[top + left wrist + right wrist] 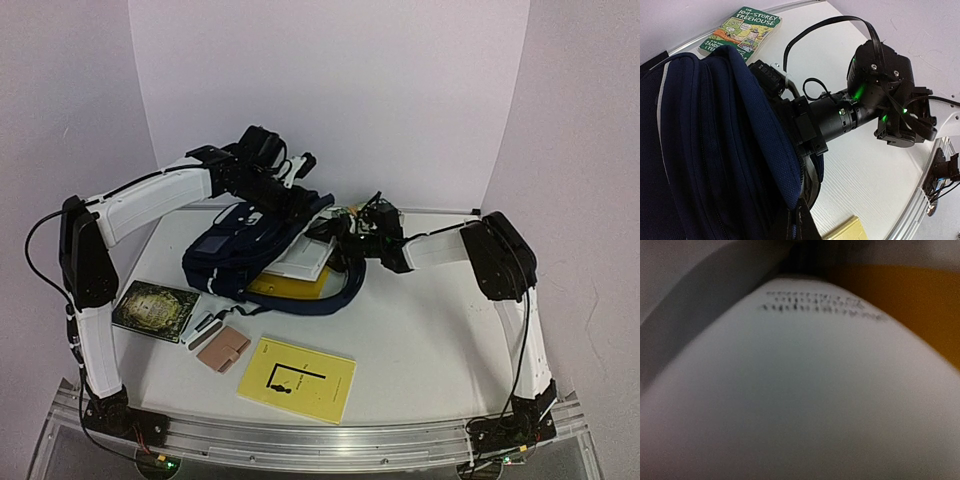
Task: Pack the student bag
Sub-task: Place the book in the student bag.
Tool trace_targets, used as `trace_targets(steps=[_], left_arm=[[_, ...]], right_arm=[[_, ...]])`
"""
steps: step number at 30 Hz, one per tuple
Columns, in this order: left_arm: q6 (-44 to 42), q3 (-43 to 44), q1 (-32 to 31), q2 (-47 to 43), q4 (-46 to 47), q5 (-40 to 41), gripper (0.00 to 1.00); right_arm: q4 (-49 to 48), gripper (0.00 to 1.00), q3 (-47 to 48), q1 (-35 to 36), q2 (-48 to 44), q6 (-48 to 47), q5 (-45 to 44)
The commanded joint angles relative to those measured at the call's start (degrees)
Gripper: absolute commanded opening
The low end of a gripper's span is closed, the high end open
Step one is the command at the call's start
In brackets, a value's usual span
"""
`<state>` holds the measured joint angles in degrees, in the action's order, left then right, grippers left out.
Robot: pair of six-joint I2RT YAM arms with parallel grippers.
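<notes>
Front of the bag point(235, 262), nearest the arm bases: yellow book point(297, 378) with a black figure on the cover, flat on the table point(430, 320). Just left of it and a bit closer to the bag is a tan case point(222, 350), with a grey strip point(203, 327) right beside that. Left-front of the bag is a green book point(155, 307), flat and apart from the bag. The bag sits mid-table on its side, mouth facing right, straps looping out at its front-right. A white book point(305, 258) is at the mouth, partly inside and tilted. A yellow book or folder lies inside the open bag, under the white book. Right gripper point(340, 238) is at the mouth of the bag, up against the white book. Left wrist view shows that arm's wrist going in past the navy rim, so the fingertips are hidden. Right wrist view is only a blurred white surface with lines of print and an orange patch at upper right. Can't tell if that gripper's fingers are apart or together. Left gripper point(288, 182) is at the bag's far top edge, fingers together. Can't tell whether fabric is pinched between them. Beyond the bag, the Treehouse book point(742, 30) lies flat near the far table rim.
</notes>
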<state>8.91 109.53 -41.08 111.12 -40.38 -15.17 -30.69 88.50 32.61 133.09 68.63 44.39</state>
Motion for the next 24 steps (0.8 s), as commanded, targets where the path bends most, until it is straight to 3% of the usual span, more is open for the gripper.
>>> trace_targets(steps=[1, 3, 6, 8, 13, 19, 24], left_arm=[[-0.8, 0.0, 0.3, -7.0, 6.4, -1.8, 0.00], [-0.7, -0.5, 0.5, -7.3, 6.8, -1.9, 0.00], [-0.6, -1.1, 0.7, -7.5, 7.3, -2.1, 0.00], [-0.5, -1.5, 0.8, -7.5, 7.6, -2.4, 0.00], [-0.3, -2.5, 0.9, -7.9, 8.3, -3.0, 0.00], [-0.3, -3.1, 0.9, -7.8, 8.7, -4.5, 0.00], [0.0, -4.7, 1.1, -7.9, 9.3, -5.4, 0.00]], right_arm=[[10.6, 0.85, -1.2, -1.5, -7.1, -8.6, -4.6], [15.0, 0.87, -2.4, -1.5, -9.7, -11.0, -6.3], [19.3, 0.98, -3.8, -1.6, -12.2, -13.0, -7.8], [21.5, 0.96, -4.2, -1.6, -13.3, -14.1, -7.7], [23.1, 0.84, -3.9, -1.2, -12.5, -14.0, -7.3], [22.2, 0.54, 2.3, 1.5, -8.0, -13.0, -7.3], [19.4, 0.36, 11.0, 3.6, -1.2, -11.2, -7.0]])
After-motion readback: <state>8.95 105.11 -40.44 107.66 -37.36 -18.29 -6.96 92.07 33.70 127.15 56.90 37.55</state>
